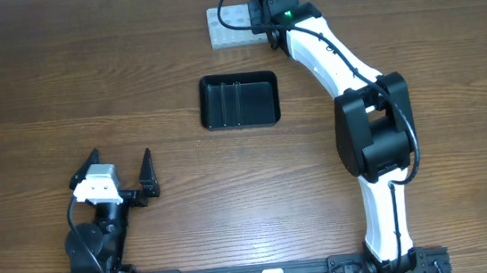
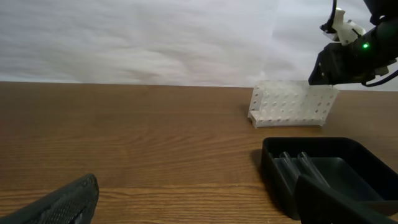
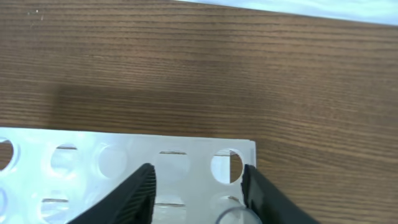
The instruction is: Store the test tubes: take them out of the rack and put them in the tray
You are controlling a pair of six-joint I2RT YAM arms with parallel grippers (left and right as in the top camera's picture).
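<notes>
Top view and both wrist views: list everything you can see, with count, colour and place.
Table: one, brown wood, under everything.
Test tube rack: one, white, far side of the table.
Tray: one, black, mid-table, nearer than the rack.
Test tubes: at least two, clear, lying in the tray.
Tube rim: one, clear, in a rack hole; likely another tube.
Left gripper: one, black, open, near its base.
Right gripper: one, black, partly open, over the rack's end.
</notes>
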